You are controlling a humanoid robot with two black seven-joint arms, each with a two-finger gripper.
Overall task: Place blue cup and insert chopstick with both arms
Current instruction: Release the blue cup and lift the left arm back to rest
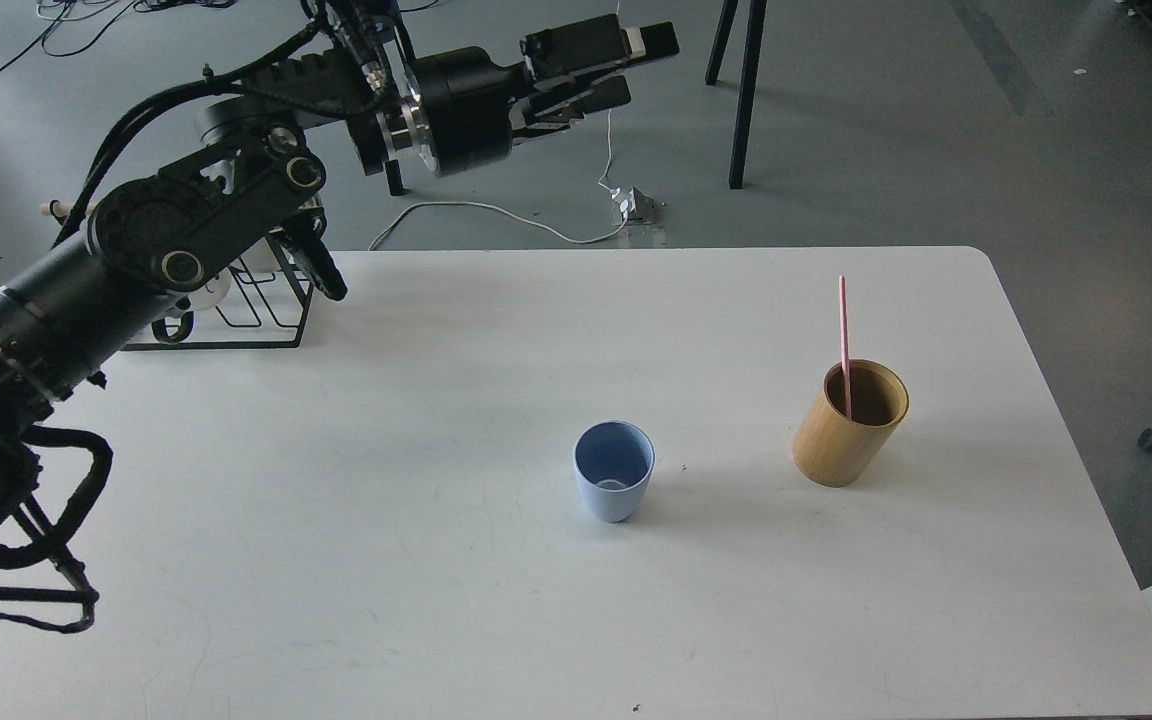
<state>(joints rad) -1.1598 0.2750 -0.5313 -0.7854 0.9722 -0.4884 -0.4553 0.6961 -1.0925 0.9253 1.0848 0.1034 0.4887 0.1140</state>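
Left pincer (626,70) hangs up high at about 12 o'clock, past the far edge of the worktop (436,600), and it holds nothing. Its two black fingers (604,97) are flat and blocky with a gap between them, so it looks released. One finger has a small white patch near its tip. Behind it the left arm (166,250) is thick, round and black, with shiny silver rings and loops of black cable. The right arm and its pincer are out of sight. The worktop is smooth and white with rounded corners and some faint scuff marks. The blue cup (614,484) stands upright near the middle, a little toward 5 o'clock. It is smooth, light-blue plastic, has no handle and gets narrower at the bottom. At about 3 o'clock, well apart from it, stands a tan wooden holder (848,424) shaped like a tube. The thin pink chopstick (844,330) stands in it and sticks up high; its bottom end is hidden inside. At 10 o'clock a black wire rack (256,310) is partly hidden behind the arm.
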